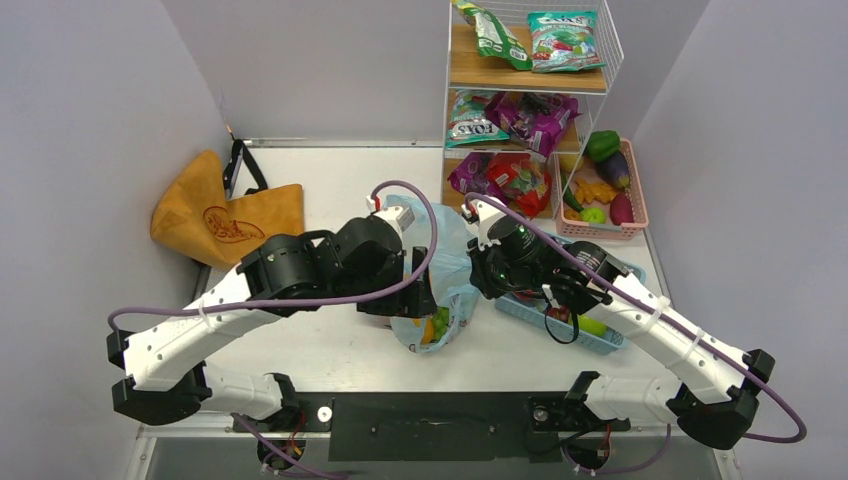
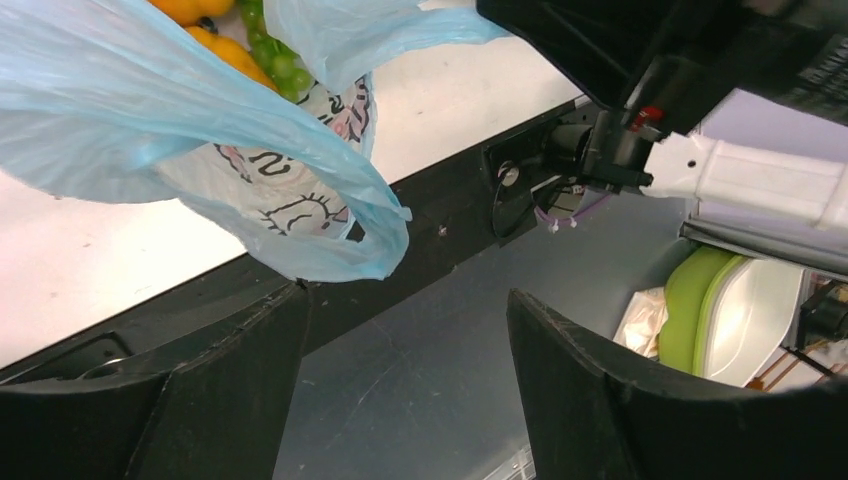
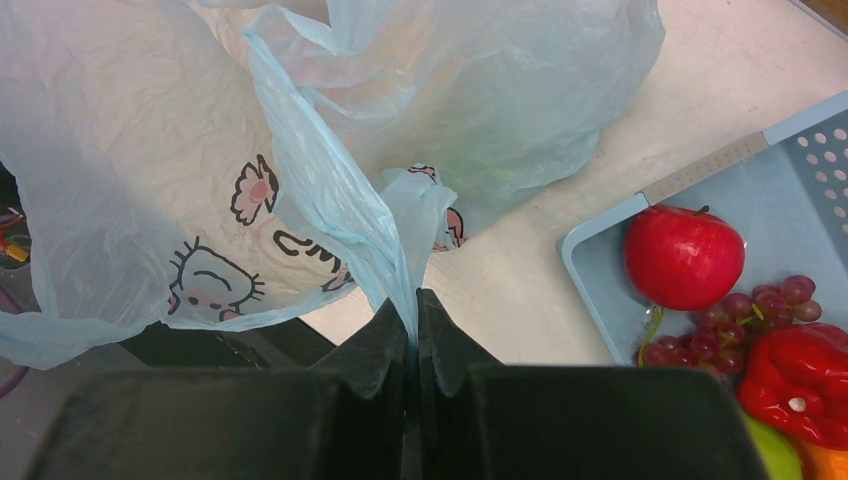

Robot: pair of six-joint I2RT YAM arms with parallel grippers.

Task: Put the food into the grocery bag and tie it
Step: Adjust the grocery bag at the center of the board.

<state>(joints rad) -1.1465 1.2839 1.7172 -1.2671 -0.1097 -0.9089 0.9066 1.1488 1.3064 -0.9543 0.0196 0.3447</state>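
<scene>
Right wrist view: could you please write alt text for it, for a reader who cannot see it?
The right end effector is shut on a twisted strip of the light blue grocery bag. At right, a blue tray holds a red apple, purple grapes and a red pepper.

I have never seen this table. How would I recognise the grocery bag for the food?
On the white table, look at the middle, toward the front edge. The grocery bag sits there: thin, light blue, see-through plastic with black cartoon drawings. The tan tote at the far left is opaque, with black straps.
</scene>
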